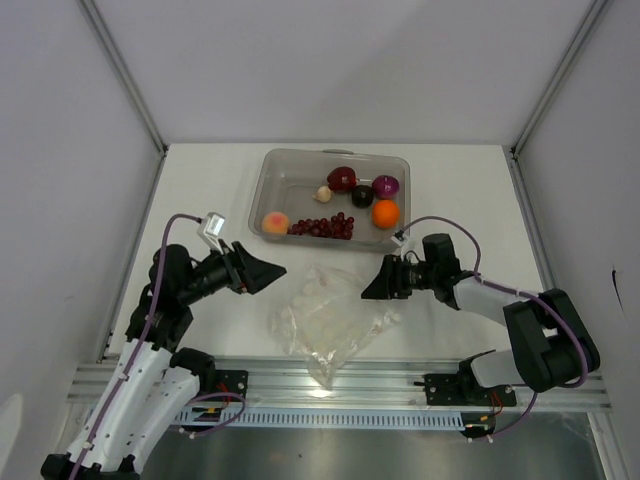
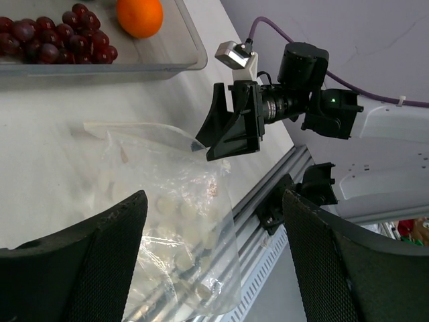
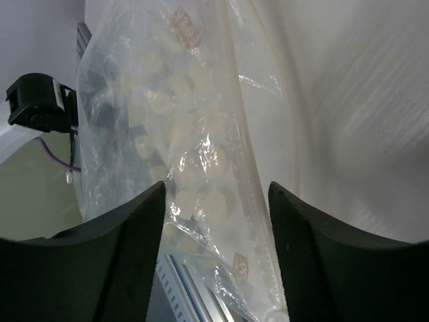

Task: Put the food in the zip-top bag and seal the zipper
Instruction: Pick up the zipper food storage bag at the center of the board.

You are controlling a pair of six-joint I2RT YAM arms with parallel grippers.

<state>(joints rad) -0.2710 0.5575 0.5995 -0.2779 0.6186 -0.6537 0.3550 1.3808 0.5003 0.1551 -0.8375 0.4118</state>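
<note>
The clear zip-top bag (image 1: 328, 320) lies crumpled on the table's near middle, its lower end over the front rail. It also shows in the left wrist view (image 2: 167, 221) and the right wrist view (image 3: 194, 147). My left gripper (image 1: 266, 272) is open just left of the bag. My right gripper (image 1: 375, 282) is open just right of it. The food sits in the grey tray (image 1: 290, 180): orange (image 1: 385, 213), peach (image 1: 274, 222), grape bunch (image 1: 322, 226), dark red fruit (image 1: 343, 178), purple ball (image 1: 385, 186), blackish fruit (image 1: 362, 195), beige bulb (image 1: 323, 193). The zipper is not discernible.
The tray stands at the table's back middle. An aluminium rail (image 1: 340, 385) runs along the front edge under the bag's end. White walls with metal frame posts enclose left, right and back.
</note>
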